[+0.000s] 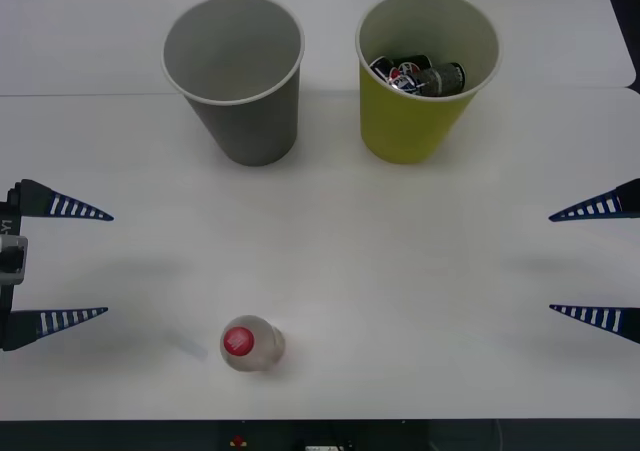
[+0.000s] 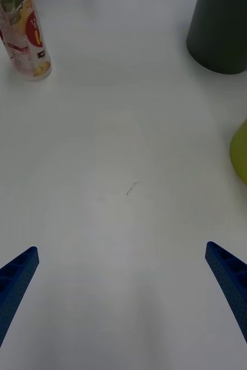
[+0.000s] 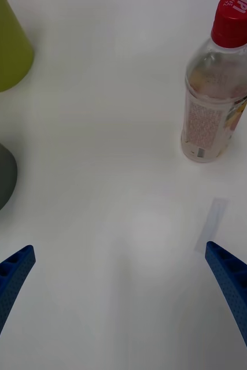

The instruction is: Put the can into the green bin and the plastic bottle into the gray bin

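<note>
The plastic bottle (image 1: pixel 252 343) is the one to watch, standing upright near the front edge of the white table (image 1: pixel 330 261), red cap (image 1: pixel 238 340) pointing straight up, so its long axis runs vertical and any grab has to come in from the side, around the body. It sits to the left of centre, and that makes the left gripper (image 1: pixel 90 263) the nearer one: it hangs at the left edge of the table, fingers spread wide and empty, and the bottle lies inward from it and a touch closer to the front edge. From the left wrist camera the bottle (image 3: pixel 218 110) stands ahead and off to one side of the open fingers, not yet lined up between them. The right gripper (image 1: pixel 568 261) waits at the far right edge, also wide open and empty, well apart from the bottle. At the back, the gray bin (image 1: pixel 236 81) stands empty on the left and the green bin (image 1: pixel 424 76) just beside it on the right, already holding dark cans (image 1: pixel 420 75). So by the look of it the can half is done, and the bottle's trip runs straight back to the gray bin, which favours the left arm too.
</note>
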Robot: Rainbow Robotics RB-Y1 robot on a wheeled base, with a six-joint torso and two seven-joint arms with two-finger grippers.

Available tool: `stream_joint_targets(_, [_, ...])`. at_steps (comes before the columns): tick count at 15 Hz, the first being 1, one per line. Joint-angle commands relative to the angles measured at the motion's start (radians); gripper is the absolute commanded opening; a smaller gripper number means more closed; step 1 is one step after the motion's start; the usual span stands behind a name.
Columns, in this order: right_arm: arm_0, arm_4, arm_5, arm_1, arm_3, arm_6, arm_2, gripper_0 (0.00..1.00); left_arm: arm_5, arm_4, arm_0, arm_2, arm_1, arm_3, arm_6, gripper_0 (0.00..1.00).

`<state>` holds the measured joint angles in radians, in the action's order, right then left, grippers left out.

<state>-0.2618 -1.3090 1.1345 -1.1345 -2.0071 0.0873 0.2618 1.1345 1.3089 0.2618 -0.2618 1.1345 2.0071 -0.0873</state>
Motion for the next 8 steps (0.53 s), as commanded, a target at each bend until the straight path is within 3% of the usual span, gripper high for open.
stream_joint_targets(1, [0.0, 0.0, 0.0, 0.0, 0.0, 0.0, 0.0, 1.0, 0.0, 0.0, 0.0, 0.0, 0.0, 0.0, 0.0, 1.0])
stream_joint_targets(8, [0.0, 0.0, 0.0, 0.0, 0.0, 0.0, 0.0, 1.0, 0.014, -0.028, -0.001, 0.001, -0.025, -0.013, -0.029, 1.0])
